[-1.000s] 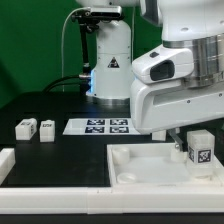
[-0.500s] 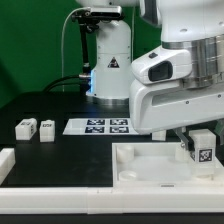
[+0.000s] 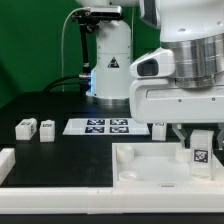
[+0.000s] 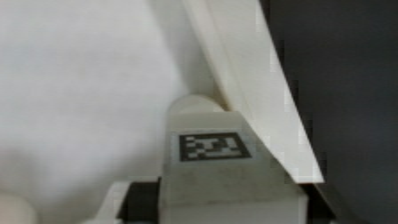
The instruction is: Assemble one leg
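Stubby white plastic leg point(image 4: 222, 192), black-and-white square tag point(image 4: 214, 147), smooth flat white panel point(image 3: 150, 168)

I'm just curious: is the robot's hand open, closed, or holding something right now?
Gripper: jaws closed, holding the leg.

Held leg point(image 3: 200, 152): in the tool point(image 3: 200, 138), over the panel's corner toward the counter's edge at the exterior view's right (whether it touches the panel cannot be told).
Panel point(image 3: 140, 166): flat on the counter point(image 3: 60, 150), along its near edge.
Marker board point(image 3: 100, 126): mid-counter, behind the panel.
Outer loose leg point(image 3: 22, 127): nearest the edge at the exterior view's left.
Inner loose leg point(image 3: 46, 128): just beside it, between it and the marker board.
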`<act>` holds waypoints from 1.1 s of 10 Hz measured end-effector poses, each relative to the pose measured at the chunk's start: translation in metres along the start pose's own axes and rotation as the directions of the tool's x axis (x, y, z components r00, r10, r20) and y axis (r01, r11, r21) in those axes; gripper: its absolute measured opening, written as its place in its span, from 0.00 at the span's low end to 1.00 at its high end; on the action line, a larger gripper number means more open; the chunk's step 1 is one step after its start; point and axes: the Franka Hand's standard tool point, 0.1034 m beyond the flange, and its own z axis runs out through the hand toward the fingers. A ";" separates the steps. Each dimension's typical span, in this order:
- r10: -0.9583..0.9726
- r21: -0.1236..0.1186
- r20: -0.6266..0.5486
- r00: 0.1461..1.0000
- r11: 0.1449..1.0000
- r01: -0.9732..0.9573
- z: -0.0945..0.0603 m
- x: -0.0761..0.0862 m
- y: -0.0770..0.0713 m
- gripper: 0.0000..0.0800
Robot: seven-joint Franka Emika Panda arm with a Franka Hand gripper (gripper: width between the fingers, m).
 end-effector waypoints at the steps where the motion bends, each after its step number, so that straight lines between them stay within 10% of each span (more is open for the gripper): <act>1: 0.148 -0.006 -0.003 0.989 0.989 -0.148 0.000 -0.005 -0.001 0.38; 6: 0.710 -0.009 -0.006 0.704 0.704 -0.710 0.006 -0.017 -0.011 0.37; 11: 0.613 -0.008 0.005 0.790 0.790 -0.613 0.007 -0.020 -0.014 0.80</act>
